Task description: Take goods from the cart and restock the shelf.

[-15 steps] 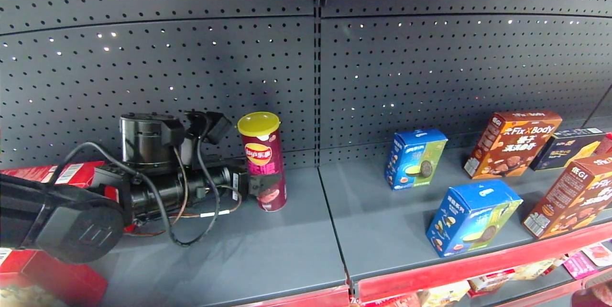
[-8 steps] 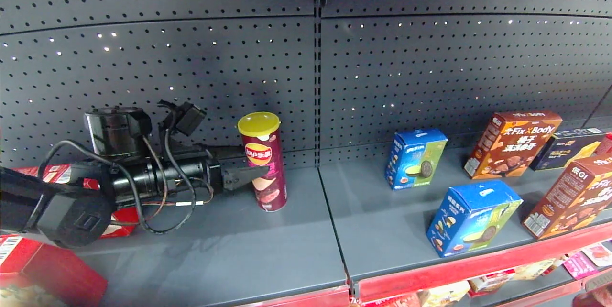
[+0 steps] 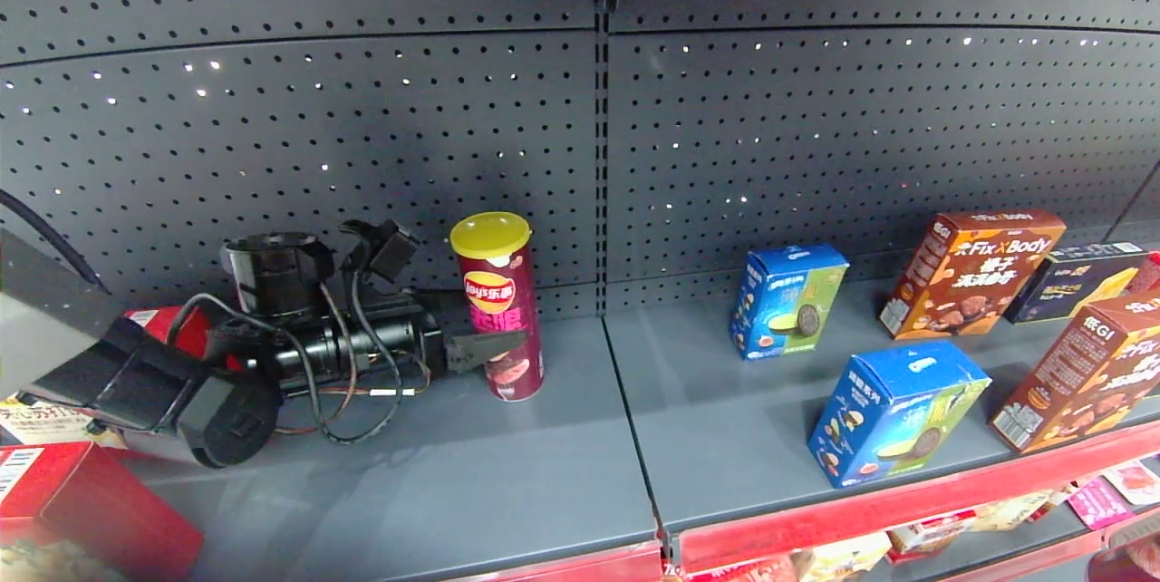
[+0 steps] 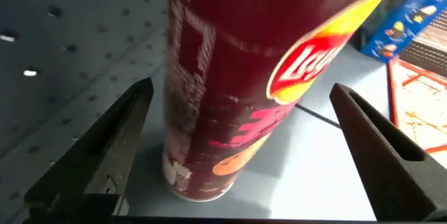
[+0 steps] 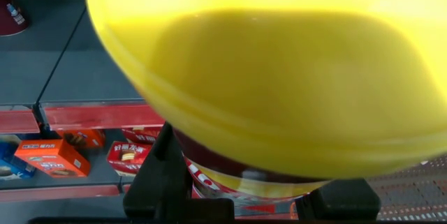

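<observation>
Claw state: left claw (image 4: 241, 91) spread wide, dark fingers (image 4: 105, 158) either side of the tube, gap on both sides, pinching nothing.
Task thing: maroon cardboard crisp tube with yellow plastic lid (image 3: 501, 310), upright on the dark grey metal shelf board (image 3: 435, 491), close to the perforated grey back panel (image 3: 362, 111), left of the board seam.
Key relation: tube straight ahead of left claw, between the finger tips; long axis vertical, fingers level and crossing its lower half; left arm lying low along the shelf from the robot's left, by far the nearer arm.
Other claw: right claw (image 5: 248, 196) pressed onto second maroon tube with yellow lid (image 5: 265, 77), held out in front of the shelving.
Step, judged: first tube looks placed and standing free; this item about done, second tube yet to go on.
Next move, judged: close the left fingers on the tube and shift it a little toward the shelf front.
Risk, judged: tall narrow tube, tips easily from a sideways nudge.
Around: two blue cardboard biscuit boxes (image 3: 787, 299) well apart to the right; orange-brown snack boxes (image 3: 970, 269) beyond them; red cartons (image 3: 82, 509) at front left near the arm.
</observation>
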